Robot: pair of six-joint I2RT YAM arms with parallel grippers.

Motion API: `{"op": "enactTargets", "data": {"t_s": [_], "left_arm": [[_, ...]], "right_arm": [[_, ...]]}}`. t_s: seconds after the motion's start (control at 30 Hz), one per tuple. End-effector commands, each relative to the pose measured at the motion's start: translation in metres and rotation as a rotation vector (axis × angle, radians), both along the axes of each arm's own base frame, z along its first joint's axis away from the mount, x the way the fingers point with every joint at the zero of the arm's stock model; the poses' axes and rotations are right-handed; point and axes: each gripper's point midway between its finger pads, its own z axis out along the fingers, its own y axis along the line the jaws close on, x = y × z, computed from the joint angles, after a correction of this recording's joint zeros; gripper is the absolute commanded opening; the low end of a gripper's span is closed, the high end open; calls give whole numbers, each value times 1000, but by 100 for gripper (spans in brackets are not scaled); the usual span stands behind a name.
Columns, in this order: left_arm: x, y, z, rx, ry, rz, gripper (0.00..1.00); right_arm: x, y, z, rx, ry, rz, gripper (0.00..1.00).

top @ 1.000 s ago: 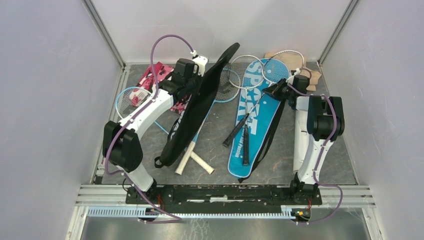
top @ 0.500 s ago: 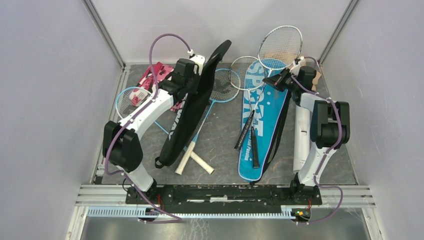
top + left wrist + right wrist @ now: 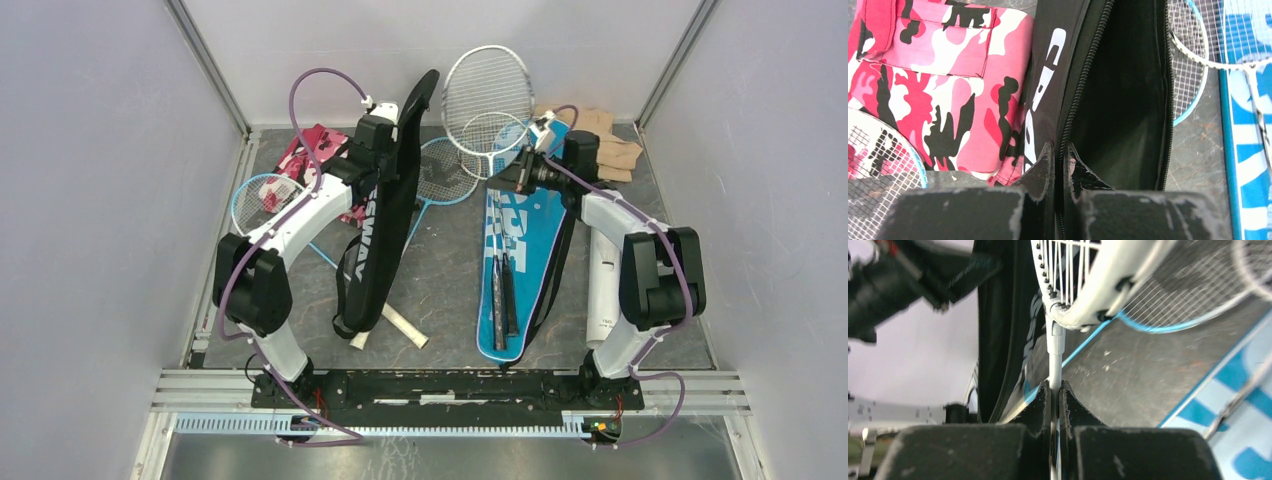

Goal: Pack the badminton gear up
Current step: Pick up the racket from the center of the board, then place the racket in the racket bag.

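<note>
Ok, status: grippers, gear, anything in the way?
Left gripper shut on black zippered racket cover. Right gripper shut on white-framed strung racket. Cover mouth open, unblocked.

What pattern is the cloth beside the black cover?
The cloth is pink, white and black camouflage; see left wrist view.

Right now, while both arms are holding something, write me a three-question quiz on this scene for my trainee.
1. True or false: the right gripper is shut on the shaft of the white racket.
2. The left gripper pinches: A) the camouflage cloth, B) the black cover, C) the white tube.
3. How many black handles lie on the blue cover?
Key: 1 true; 2 B; 3 two.
</note>
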Motion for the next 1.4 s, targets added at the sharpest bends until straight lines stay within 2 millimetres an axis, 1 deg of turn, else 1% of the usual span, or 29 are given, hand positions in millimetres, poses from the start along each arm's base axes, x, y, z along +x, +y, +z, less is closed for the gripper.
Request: {"op": "enactTargets", "data": {"t_s": [0.0,0.07,0.27,0.4,0.53,0.67,0.8,0.9,1.0,1.2,1.37], "left_arm": [[25,-1,35,-143,-106,147,2],[26,-1,36,-163,-113,165,2],[27,-6,45,-217,-147,161,2],[27,-7,49,-234,-161,160,2],[25,-9,51,-247,-169,160,2],[21,-16,54,-257,-185,145,2],[13,-32,55,-260,-203,100,2],[5,-46,49,-275,-203,61,2],[-2,-60,44,-284,-196,23,2],[-15,-84,39,-307,-172,-51,2],[-26,-100,30,-327,-130,-100,2]], "right_arm": [[-54,24,3,-63,-39,204,0],[-68,28,-2,-97,-32,239,0],[-97,37,-12,-164,-33,279,0],[-107,40,-23,-201,-15,291,0],[-112,42,-33,-231,8,280,0],[-118,41,-45,-264,43,265,0],[-128,44,-57,-279,72,267,0],[-138,50,-67,-273,98,282,0],[-143,56,-72,-269,114,303,0],[-140,69,-73,-237,150,343,0],[-132,83,-71,-210,169,365,0]]}}
